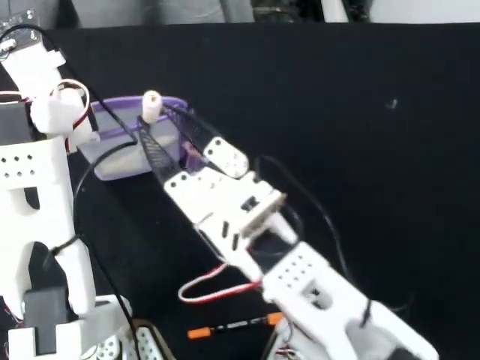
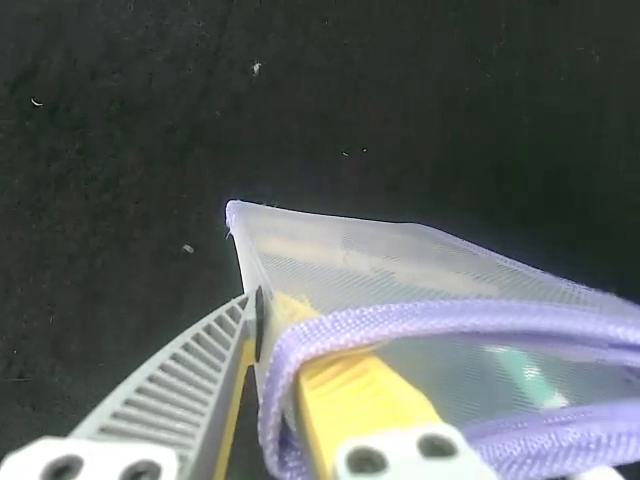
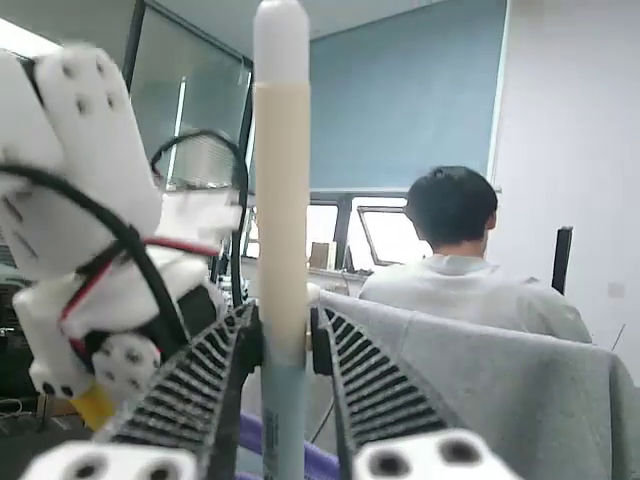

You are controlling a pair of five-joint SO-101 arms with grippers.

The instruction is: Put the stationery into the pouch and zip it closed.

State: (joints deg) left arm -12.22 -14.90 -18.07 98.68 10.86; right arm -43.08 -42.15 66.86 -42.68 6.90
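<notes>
1. High view: R arm comes in from the near right. The right gripper (image 1: 156, 118) is closed on a pen (image 1: 151, 105), which stands upright with its cap up, just over the mouth of the pouch (image 1: 112, 159). The pouch sits far left on the black table (image 1: 360, 112). L arm (image 1: 37, 172) stands at the left, by the pouch's left end. A second pen (image 1: 232, 327) lies at the near edge, well apart from the pouch.
2. Left wrist view: the left gripper (image 2: 262, 325) is clamped on the pouch's corner, w/ one finger inside the rim and one outside. The purple zip (image 2: 450, 320) runs off in two bands w/ a gap between them, so the mouth looks open and the zip undrawn.
3. Right wrist view: the pen is pinched mid-barrel btwn both fingers (image 3: 190, 400) and is vertical. A purple rim shows just below it.
4. Step, as I judge it: loading item into the pouch while L arm holds the mouth open.
5. Next move prob needs the pen tip lowered past the rim and tilted along the pouch's length, then let go. The second pen and the zip are not yet done.
</notes>
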